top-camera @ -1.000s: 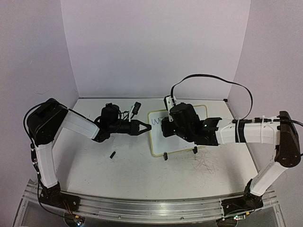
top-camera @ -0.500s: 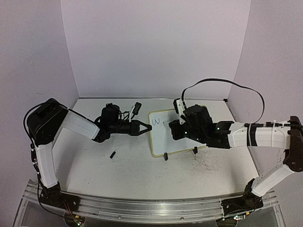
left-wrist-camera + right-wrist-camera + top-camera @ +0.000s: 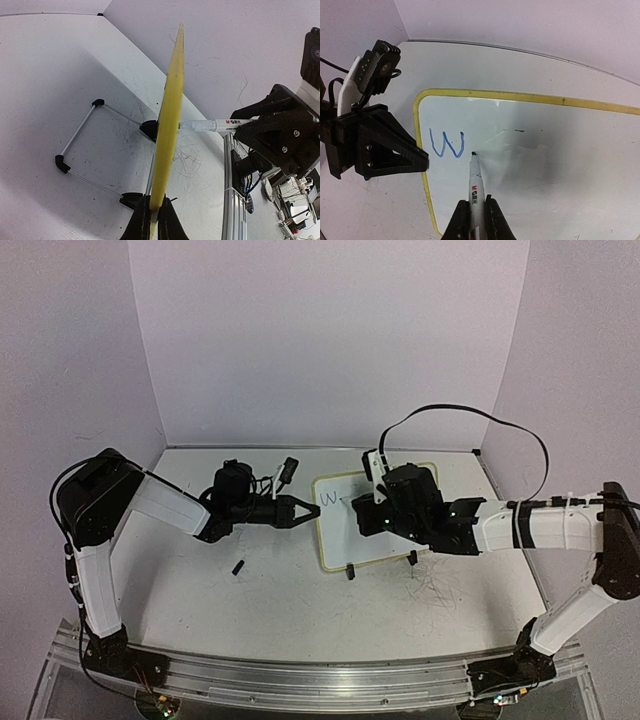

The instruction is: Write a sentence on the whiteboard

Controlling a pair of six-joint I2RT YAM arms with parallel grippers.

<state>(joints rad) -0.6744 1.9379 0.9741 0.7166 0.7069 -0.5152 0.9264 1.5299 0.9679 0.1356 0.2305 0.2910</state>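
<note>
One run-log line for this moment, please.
left gripper: shut on whiteboard edge | right gripper: shut on marker | written: W | marker tip: right of W

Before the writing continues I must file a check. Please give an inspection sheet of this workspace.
Surface: scuffed grey tabletop, pen scribbles on its right side.
Job's things: white board with a thin yellow frame, propped on a wire stand; only a blue letter W written.
Clutter: small black piece, left of the board.
Grippers: left gripper shut on the board's edge; right gripper shut on a pale-barrelled marker, tip beside the W.
Cables: black cable looping above the right wrist.
Surroundings: plain pale walls.
</note>
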